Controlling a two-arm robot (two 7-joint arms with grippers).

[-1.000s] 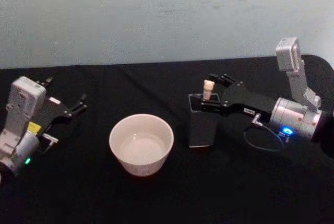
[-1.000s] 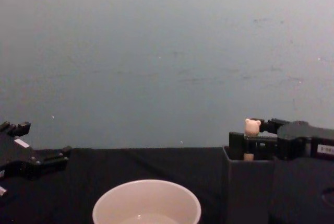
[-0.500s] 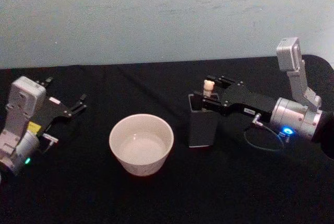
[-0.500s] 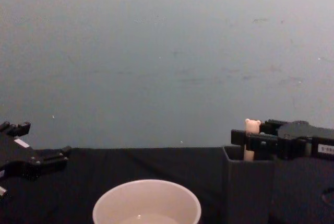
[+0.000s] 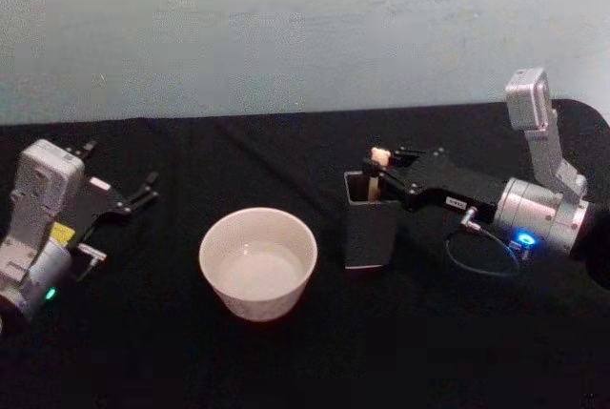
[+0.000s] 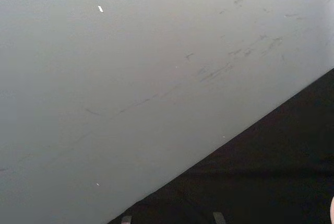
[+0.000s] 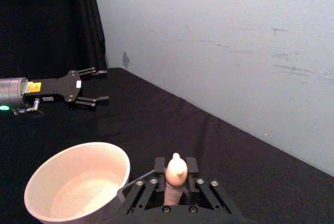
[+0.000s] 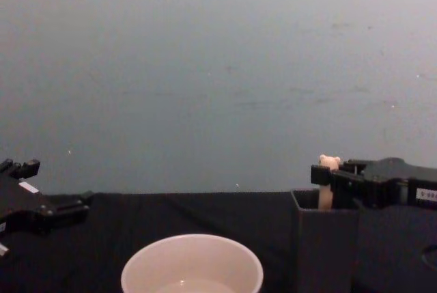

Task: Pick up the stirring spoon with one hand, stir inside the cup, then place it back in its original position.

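Two pincers, one spoon, one cup, one holder, one black cloth [image 5: 286, 147]. Right pincer [image 5: 377, 173]: reaches in level from the right, fingers clamped on the beige handle of the spoon [image 5: 379, 153] (just under its bear head). Spoon: upright, lower part down inside the dark grey holder [image 5: 370, 230], which stands directly beneath the pincer's fingertips; bowl hidden. Cup [image 5: 257, 261]: cream-white, round, to the left of that pincer and nearer the robot, near the holder but apart from it. Left pincer [image 5: 143, 190]: idle at far left, fingers spread, well apart from the cup.
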